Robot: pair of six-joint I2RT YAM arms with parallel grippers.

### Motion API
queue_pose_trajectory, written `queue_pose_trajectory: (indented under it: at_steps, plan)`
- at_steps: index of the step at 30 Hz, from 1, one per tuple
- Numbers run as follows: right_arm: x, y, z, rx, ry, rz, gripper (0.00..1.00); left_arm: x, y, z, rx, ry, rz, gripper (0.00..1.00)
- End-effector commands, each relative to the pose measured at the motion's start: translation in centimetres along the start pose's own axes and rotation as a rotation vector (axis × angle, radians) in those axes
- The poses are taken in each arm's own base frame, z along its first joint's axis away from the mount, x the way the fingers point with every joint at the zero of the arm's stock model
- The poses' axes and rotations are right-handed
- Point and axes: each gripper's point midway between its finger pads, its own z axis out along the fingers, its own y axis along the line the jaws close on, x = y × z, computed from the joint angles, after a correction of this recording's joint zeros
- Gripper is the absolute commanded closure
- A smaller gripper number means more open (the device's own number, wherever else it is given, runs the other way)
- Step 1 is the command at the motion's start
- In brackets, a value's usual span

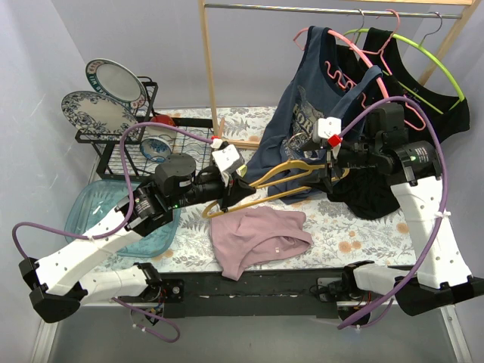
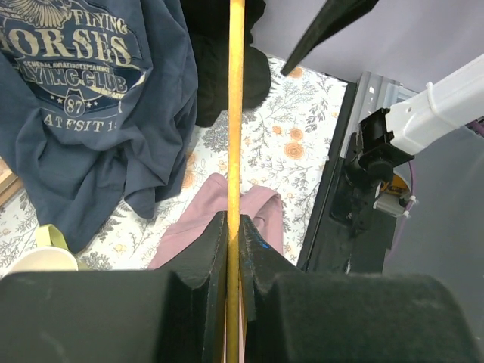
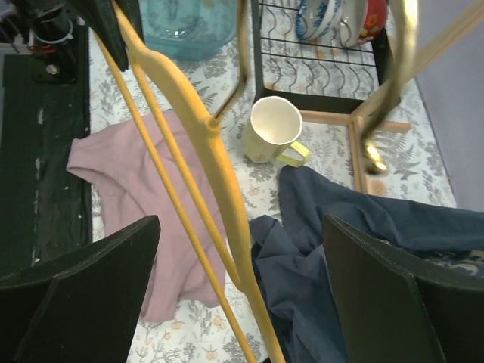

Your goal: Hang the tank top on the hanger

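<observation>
The yellow-orange hanger [image 1: 281, 180] is held in the air above the flowered cloth, its hook toward the rack. My left gripper [image 1: 229, 184] is shut on one end of it; in the left wrist view the bar [image 2: 236, 113] runs straight out from between the pressed jaws [image 2: 233, 227]. My right gripper [image 1: 327, 168] is open at the hanger's other end. In the right wrist view the hanger's arm [image 3: 208, 144] passes between the wide-apart fingers [image 3: 238, 227], touching neither. The dusty-pink tank top [image 1: 257, 234] lies crumpled on the table below, also seen in both wrist views [image 2: 193, 223] [image 3: 121, 166].
A navy printed tank top [image 1: 302, 113] on a pink hanger and a black top [image 1: 412, 91] on a lime-green hanger hang from the metal rail [image 1: 210, 68]. A dish rack with plates [image 1: 121, 113], a mug [image 3: 272, 128] and a blue glass dish [image 1: 94, 212] stand at left.
</observation>
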Motion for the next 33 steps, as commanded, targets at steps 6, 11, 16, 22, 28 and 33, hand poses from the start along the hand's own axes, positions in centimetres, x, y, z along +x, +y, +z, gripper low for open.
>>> queue_pose_trajectory:
  at_steps: [6, 11, 16, 22, 28, 33]
  plan:
    - [-4.8, -4.3, -3.6, 0.401, -0.077, -0.03, 0.02, -0.3, 2.9, -1.3, -0.198, -0.06, -0.079, 1.0]
    - [-7.1, -1.4, -2.3, 0.229, -0.202, 0.123, 0.04, -1.0, 3.6, -1.8, -0.253, -0.163, -0.18, 1.0]
    - [-5.8, 0.3, 1.6, 0.037, -0.246, 0.398, 0.1, -3.2, 5.3, -2.8, -0.375, -0.252, -0.245, 1.0]
    - [-5.7, -3.8, 4.6, 0.2, -0.217, 0.611, 0.1, -1.9, 7.6, -2.1, -0.53, -0.282, -0.303, 1.0]
    - [-7.8, -7.8, 6.1, 0.412, -0.236, 0.725, 0.02, -1.9, 8.5, -0.3, -0.634, -0.297, -0.316, 1.0]
    - [-7.1, -8.8, 8.5, 0.512, -0.199, 0.786, 0.01, -1.5, 8.5, 2.4, -0.666, -0.275, -0.305, 1.0]
